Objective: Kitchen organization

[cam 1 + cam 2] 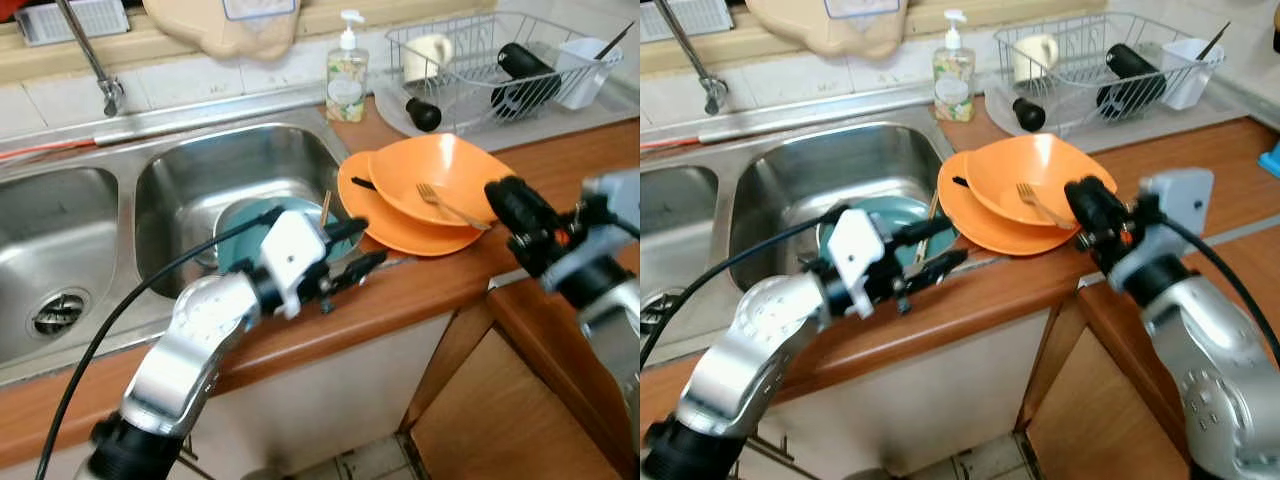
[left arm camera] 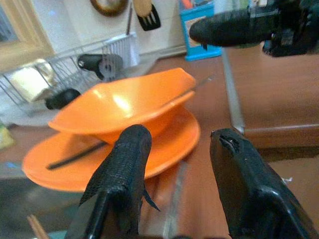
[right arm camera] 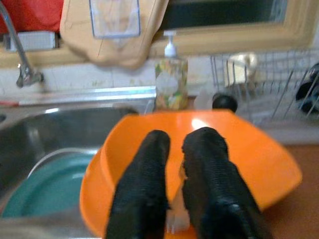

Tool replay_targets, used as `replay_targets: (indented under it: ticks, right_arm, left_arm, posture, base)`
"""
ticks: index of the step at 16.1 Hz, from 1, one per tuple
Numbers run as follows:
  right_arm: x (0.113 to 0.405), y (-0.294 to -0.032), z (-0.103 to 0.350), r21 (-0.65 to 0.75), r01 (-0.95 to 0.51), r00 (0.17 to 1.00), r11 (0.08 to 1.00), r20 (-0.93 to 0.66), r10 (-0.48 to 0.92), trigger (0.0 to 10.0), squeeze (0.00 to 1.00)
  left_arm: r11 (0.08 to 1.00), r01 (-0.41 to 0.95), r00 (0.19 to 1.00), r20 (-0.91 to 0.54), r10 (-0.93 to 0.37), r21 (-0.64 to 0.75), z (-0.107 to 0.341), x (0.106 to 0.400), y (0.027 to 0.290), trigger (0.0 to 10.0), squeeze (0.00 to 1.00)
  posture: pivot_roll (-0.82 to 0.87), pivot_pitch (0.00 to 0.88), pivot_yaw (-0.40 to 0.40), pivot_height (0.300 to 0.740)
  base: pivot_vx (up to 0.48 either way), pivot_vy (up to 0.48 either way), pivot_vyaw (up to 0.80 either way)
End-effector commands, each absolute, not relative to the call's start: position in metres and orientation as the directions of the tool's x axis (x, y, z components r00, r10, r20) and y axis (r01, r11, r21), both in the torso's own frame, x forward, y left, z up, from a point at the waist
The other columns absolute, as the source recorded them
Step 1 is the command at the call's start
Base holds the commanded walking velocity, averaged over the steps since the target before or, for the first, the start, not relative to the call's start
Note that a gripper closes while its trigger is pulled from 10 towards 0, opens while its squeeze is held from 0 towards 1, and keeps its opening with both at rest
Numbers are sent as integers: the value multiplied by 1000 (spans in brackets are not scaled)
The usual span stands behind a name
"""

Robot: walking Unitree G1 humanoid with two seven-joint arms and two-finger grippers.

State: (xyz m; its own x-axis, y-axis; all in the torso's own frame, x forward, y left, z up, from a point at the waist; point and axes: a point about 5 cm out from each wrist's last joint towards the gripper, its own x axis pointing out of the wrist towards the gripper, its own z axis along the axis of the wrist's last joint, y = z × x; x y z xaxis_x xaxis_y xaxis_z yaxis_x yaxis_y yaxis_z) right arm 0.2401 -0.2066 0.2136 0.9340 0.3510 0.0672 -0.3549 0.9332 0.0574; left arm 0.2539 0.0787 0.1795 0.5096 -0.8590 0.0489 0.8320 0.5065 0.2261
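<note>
A double steel sink [image 1: 150, 235] runs along the wooden counter [image 1: 420, 285], with a wire dish rack [image 1: 490, 60] at the far right and a soap bottle [image 1: 346, 70] standing behind the basin's corner. A teal plate [image 1: 240, 235] lies down in the right basin. On the counter, overhanging the sink's edge, sits an orange plate [image 1: 385, 225] with an orange bowl [image 1: 440, 175] nested on it; a fork [image 1: 445, 205] rests inside the bowl and a dark chopstick [image 1: 362, 184] lies on the plate under the bowl's lip. The left gripper [image 1: 350, 250] hovers at the sink's edge just beside the plate, its two fingers spread apart and holding nothing — the left wrist view shows them framing the stack without touching it. The right gripper [image 1: 1088, 205] reaches over the bowl's near-right rim; in the right wrist view its fingers [image 3: 144, 184] are nearly together, and something pale, probably the fork's handle, sits at their tips, though I cannot tell whether it is truly gripped. My guess is the step in hand is clearing the cutlery out of the bowl. The next move calls for a firm pinch on that thin handle and a clean lift — without tipping the bowl off the plate.
</note>
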Motion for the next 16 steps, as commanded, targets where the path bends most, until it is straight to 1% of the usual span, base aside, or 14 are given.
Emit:
replay_targets:
  ticks: [1, 5, 8, 10, 11, 14, 15, 16]
  right_arm:
    - [237, -210, 215, 63, -372, 926, 926, 94, 366, 10000, 1000]
    - [236, -211, 210, 73, -380, 922, 922, 111, 371, 10000, 1000]
    - [237, -206, 202, 64, -393, 918, 917, 85, 388, 10000, 1000]
    - [237, -202, 195, 40, -385, 923, 922, 40, 383, 10000, 1000]
    - [240, -205, 190, 43, -357, 934, 933, 21, 357, 10000, 0]
    - [243, -203, 184, 41, -339, 940, 940, -9, 340, 10000, 0]
    - [243, -203, 183, 40, -337, 941, 941, -12, 337, 9098, 0]
    - [244, -203, 182, 41, -333, 943, 942, -17, 334, 4549, 0]
  left_arm:
    - [510, 831, 514, 44, -857, 224, 181, 251, 85, 10000, 0]
    - [514, 832, 519, 33, -854, 209, 178, 248, 88, 10000, 0]
    - [509, 836, 515, 27, -857, 204, 178, 247, 87, 10000, 0]
    - [504, 839, 511, 21, -860, 205, 178, 246, 87, 10000, 0]
    - [503, 839, 510, 19, -860, 206, 178, 246, 87, 10000, 0]
    - [503, 839, 511, 16, -859, 207, 177, 246, 86, 10000, 0]
    - [503, 839, 511, 16, -859, 207, 177, 246, 86, 10000, 0]
    - [503, 839, 512, 16, -859, 208, 177, 246, 86, 10000, 0]
  posture:
    - [-56, 0, 72, 740]
    - [-50, 0, 68, 740]
    - [-48, 0, 69, 740]
    - [-48, 0, 69, 740]
    - [-49, 0, 71, 740]
    - [-47, 0, 67, 740]
    - [-47, 0, 67, 740]
    - [-46, 0, 66, 740]
  base:
    - [0, 0, 0]
    - [0, 0, 0]
    - [0, 0, 0]
    - [0, 0, 0]
    - [0, 0, 0]
    - [0, 0, 0]
    - [0, 0, 0]
    - [0, 0, 0]
